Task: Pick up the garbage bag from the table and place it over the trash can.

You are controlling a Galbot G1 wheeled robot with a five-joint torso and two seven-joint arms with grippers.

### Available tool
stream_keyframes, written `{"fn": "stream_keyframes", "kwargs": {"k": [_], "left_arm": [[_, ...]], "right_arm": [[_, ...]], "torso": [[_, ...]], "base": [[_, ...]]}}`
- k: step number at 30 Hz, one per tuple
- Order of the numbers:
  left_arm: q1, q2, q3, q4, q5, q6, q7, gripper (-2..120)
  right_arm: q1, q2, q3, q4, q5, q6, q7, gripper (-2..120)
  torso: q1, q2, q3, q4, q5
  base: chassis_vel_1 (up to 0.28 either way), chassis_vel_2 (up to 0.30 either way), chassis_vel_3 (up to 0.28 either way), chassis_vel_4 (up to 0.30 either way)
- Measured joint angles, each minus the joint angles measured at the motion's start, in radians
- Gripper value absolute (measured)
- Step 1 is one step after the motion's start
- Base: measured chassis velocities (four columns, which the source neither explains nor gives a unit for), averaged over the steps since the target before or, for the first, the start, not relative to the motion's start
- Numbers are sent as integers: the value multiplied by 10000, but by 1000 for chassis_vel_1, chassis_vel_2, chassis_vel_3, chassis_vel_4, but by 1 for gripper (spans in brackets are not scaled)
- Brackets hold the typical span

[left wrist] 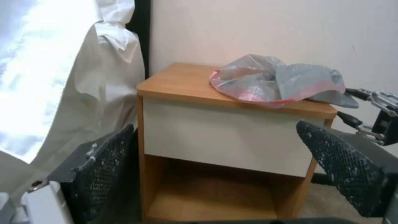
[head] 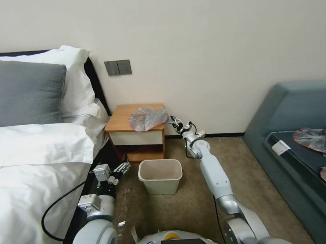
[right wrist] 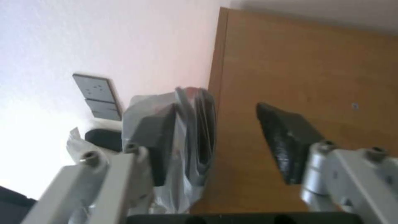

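From the head, the garbage bag (head: 147, 118) lies crumpled at the nightstand's (head: 123, 117) front right corner, overhanging; the right gripper (head: 176, 123) reaches its edge, the beige trash can (head: 160, 176) on carpet below. Left wrist: left gripper (left wrist: 219, 158) spread wide, low beside the bed (left wrist: 49, 77). Right wrist: fingers (right wrist: 290, 140) apart, bag fold between.

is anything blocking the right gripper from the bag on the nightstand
Nothing visible. The right gripper is at the nightstand's right edge, jaws open around the garbage bag's overhanging fold. The trash can stands open on the floor in front.
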Motion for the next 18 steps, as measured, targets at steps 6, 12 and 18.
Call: {"fn": "stream_keyframes", "kwargs": {"k": [6,12,18], "left_arm": [[-1,-8,5,31,23,-11,0,100],[-7,18,10,93,148,-117,-2,100],[-11,60,11,169,195,-180,1,100]], "right_arm": [[-62,148,-27,181,-16,-23,52,32],[-135,282,-26,343,-88,-12,181,8],[-347,278,-70,713,-192,15,327,0]], "torso": [[0,0,0,1,0],[-1,0,0,0,0],[0,0,0,0,0]], "base": [[0,0,0,0],[0,0,0,0],[0,0,0,0]]}}
